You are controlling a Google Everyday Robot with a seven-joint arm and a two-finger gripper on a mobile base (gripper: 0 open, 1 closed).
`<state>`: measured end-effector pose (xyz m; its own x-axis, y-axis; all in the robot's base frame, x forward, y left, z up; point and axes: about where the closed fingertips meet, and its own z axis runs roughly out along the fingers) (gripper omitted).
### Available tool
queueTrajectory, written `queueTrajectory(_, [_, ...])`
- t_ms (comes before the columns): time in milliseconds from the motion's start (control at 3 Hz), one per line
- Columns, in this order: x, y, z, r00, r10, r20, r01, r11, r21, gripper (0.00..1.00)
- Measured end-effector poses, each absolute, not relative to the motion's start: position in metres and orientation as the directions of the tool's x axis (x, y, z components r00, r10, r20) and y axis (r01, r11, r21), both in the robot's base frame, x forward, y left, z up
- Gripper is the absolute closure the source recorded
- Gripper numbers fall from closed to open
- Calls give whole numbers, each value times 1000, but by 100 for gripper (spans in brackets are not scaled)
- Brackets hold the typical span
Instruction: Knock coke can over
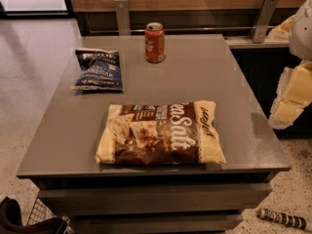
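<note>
Camera view looks down on a flat grey rectangular table (234,82). We see the coke can, a small red cylindrical soda can with white lettering and silver top (155,43), upright on its base at 12 o'clock on the tabletop, close to the far edge. Not knocked over yet, so we judge the task at its start. Bare table all round the can, nothing touching it; that leaves it free to tip whichever way it is pushed.

Crumpled dark blue chip bag (98,70) lies flat at 10 o'clock, near the can but apart from it. Large brown-and-cream chip bag (161,133) lies flat at 6 o'clock, by the near edge, well apart from the can. Both look like distractors to us: low, soft, out of the way of a sideways reach.

Gripper (291,97): we take the pale blocky arm end at 3 o'clock of the frame for it, off the table's right side, well apart from the can and touching nothing. It is fully open. Parked there, it leaves the whole tabletop in sight, and a path toward 11 o'clock crosses only bare table.

Our guess for the next move: come in from the right and push high on the can's side, since a low push may only slide it.
</note>
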<state>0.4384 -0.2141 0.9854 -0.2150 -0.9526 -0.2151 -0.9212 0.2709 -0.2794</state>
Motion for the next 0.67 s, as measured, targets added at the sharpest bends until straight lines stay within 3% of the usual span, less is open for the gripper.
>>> queueTrajectory(667, [453,-221,989,-205,-950,-237,-914,272,-301,0])
